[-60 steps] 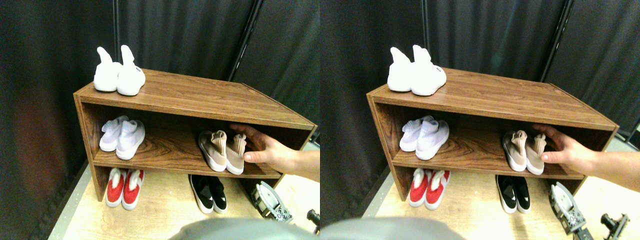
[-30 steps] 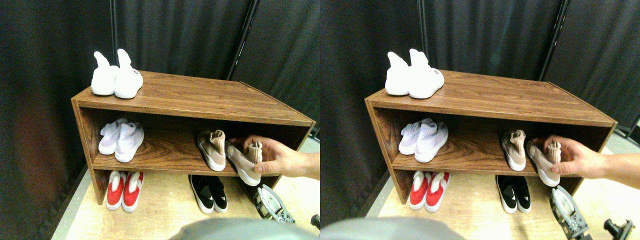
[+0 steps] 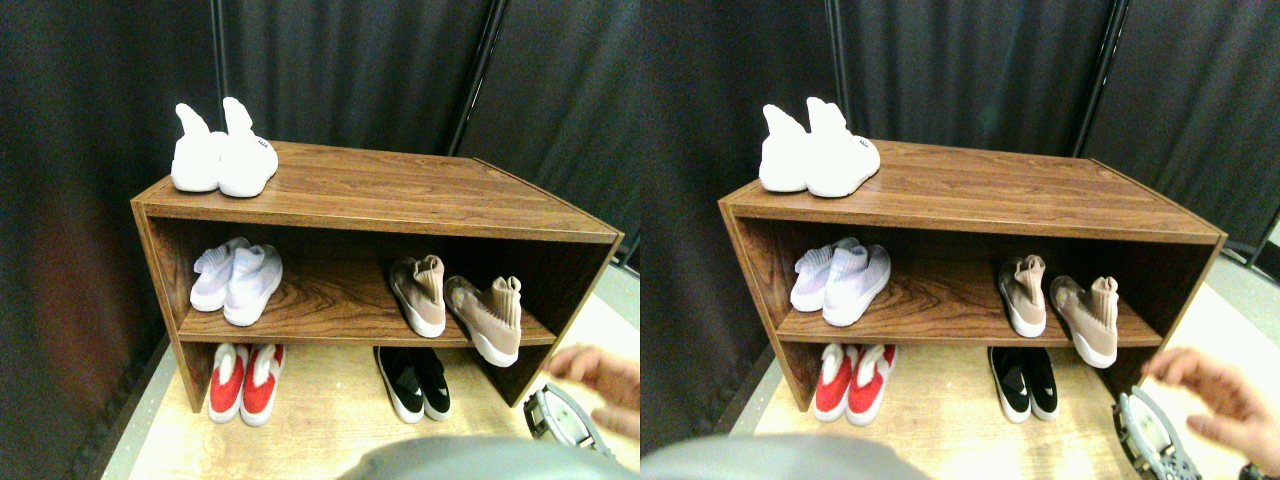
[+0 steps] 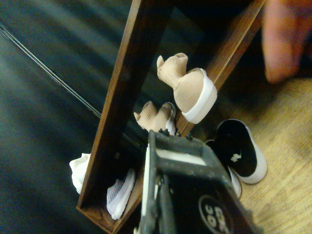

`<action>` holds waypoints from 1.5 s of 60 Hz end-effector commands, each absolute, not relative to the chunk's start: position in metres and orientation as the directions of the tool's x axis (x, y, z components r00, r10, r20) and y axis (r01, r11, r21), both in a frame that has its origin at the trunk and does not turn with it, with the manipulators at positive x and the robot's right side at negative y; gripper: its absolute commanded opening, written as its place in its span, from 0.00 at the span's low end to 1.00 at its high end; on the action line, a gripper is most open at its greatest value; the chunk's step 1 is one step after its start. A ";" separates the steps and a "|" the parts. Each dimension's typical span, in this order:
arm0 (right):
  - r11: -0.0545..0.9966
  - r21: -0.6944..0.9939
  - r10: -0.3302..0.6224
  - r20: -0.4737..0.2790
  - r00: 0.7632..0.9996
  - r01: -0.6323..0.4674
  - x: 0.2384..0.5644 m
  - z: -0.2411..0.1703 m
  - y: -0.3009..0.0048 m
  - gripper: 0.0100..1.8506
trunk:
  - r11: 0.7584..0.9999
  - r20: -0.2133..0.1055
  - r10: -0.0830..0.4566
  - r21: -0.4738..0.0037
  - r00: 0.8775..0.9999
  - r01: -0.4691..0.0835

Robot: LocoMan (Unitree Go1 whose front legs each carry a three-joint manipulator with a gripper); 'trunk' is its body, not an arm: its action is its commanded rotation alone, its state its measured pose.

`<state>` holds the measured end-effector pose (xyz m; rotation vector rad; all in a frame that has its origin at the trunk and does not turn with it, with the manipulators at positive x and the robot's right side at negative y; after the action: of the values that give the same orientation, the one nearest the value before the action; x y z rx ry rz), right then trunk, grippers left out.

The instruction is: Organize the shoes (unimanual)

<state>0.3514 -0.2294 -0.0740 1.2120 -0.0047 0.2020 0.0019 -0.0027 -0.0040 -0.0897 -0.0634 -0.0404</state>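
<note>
Two beige shoes sit on the right of the middle shelf [image 3: 330,322]. One beige shoe [image 3: 418,295] lies square on the shelf. The other beige shoe [image 3: 487,318] lies askew to its right, its heel hanging over the front edge; the wrist view shows it [image 4: 192,87] jutting past the board. The black pair [image 3: 415,382] stands on the floor below, also in the wrist view [image 4: 241,153]. My right gripper [image 3: 558,418] hovers low at the shelf's right front corner, apart from every shoe.
A person's hand [image 3: 600,378] hovers just above my gripper, blurred in the wrist view [image 4: 285,39]. A white high-cuff pair [image 3: 215,150] stands on the shelf top, a pale lavender pair [image 3: 235,285] on the middle shelf's left, and a red-and-white pair [image 3: 243,380] on the floor.
The person's hand pulled the right beige shoe outward and askew, let it go, and drew back to the lower right. The camera shifted slightly.
</note>
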 end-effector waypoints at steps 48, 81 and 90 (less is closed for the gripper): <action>0.346 0.914 0.175 0.159 0.972 -0.212 0.349 -0.067 -0.235 0.03 | 0.994 0.079 -0.037 -0.101 0.996 0.045; 0.342 0.915 0.150 0.169 0.974 -0.211 0.357 -0.067 -0.237 0.03 | 0.994 0.070 -0.047 -0.093 0.996 0.053; 0.281 0.948 0.133 0.114 0.984 -0.148 0.356 -0.065 -0.238 0.12 | 0.994 0.067 -0.048 -0.092 0.997 0.054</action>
<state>0.3576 -0.2410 -0.0744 1.2598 -0.0163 0.1858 0.0003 -0.0031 -0.0040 -0.0803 -0.0662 -0.0502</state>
